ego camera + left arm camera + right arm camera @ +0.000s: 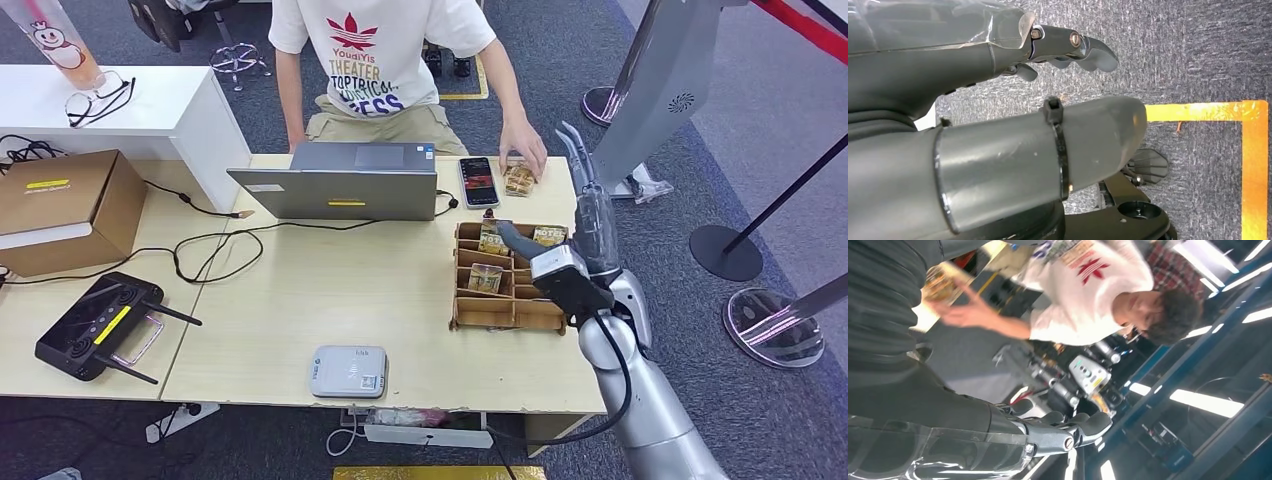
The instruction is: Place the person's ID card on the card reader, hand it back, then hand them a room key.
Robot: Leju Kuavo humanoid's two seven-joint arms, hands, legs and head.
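Note:
My right hand is raised beside the right end of the table with its fingers stretched out and nothing in it; in the right wrist view its fingers are spread and empty. A person's hand rests on a brown patterned card at the table's far edge, and the same card appears by that hand in the right wrist view. The white card reader lies near the front edge with nothing on it. My left hand hangs over the carpet, holding nothing.
A wooden organizer with similar cards stands just left of my right hand. A phone and an open laptop sit at the back. A black controller and a cardboard box are on the left table.

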